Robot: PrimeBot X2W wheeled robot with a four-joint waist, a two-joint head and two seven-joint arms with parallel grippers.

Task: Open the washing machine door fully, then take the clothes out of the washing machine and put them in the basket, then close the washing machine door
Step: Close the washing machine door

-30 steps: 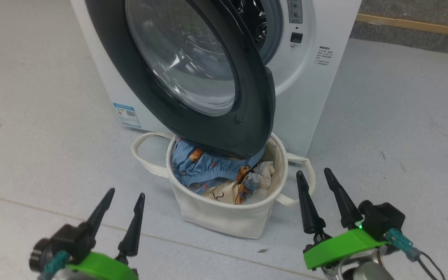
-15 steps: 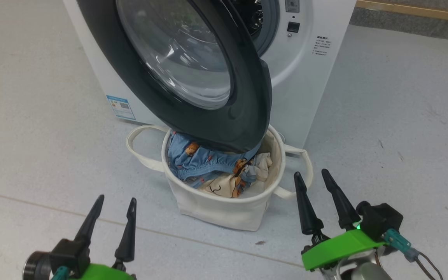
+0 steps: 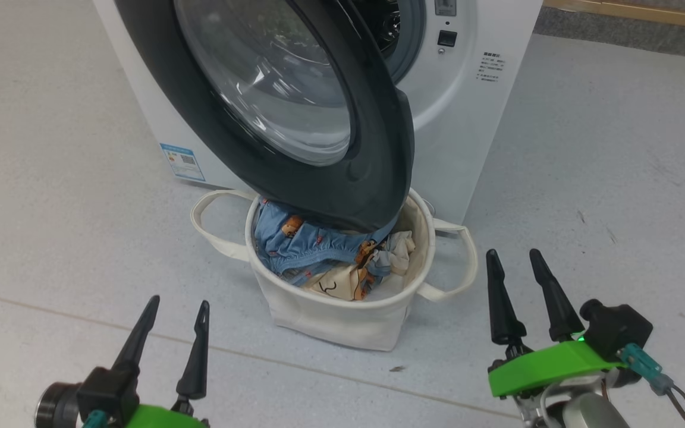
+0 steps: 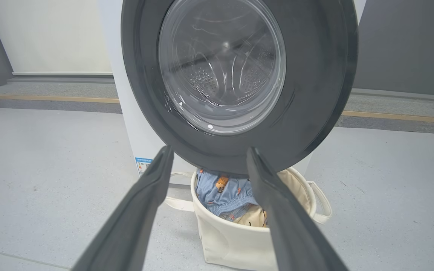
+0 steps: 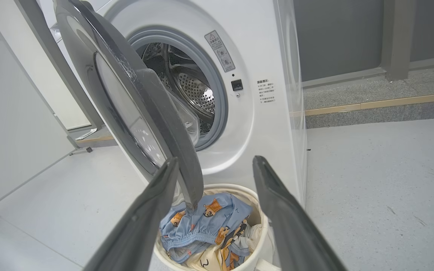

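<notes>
While the clothes (image 3: 301, 246) lie in the basket (image 3: 330, 324) beneath the open door (image 3: 378, 178), left fingers (image 3: 138, 333) and right fingers (image 3: 499, 297) stand apart.

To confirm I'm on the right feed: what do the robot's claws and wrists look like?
Left claw and right claw match: two long, tapering black fingers on a bright green mount with a black block. The right carries a teal connector trailing thin dark wires, plus a small green light.
</notes>
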